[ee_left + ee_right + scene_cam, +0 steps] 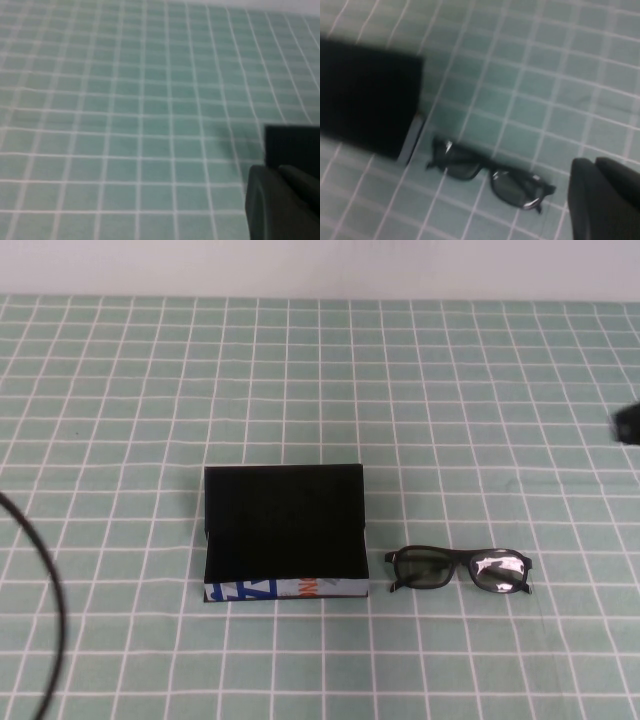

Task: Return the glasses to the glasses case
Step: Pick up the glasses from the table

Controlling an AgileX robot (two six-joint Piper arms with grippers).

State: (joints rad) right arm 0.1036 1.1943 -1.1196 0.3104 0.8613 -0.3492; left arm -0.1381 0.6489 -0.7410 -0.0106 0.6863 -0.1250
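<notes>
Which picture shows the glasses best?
The high view: the glasses are sharp and whole, lying right of the case. The right wrist view shows them too, but blurred, beyond the right gripper. The left wrist view shows none, just the left gripper, tablecloth and part of the case.

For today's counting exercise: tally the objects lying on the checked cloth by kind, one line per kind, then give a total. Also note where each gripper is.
Glasses: 1
Glasses case: 1
Total: 2
Left gripper: over bare cloth, left of the case.
Right gripper: above the cloth near the glasses, holding nothing.
</notes>
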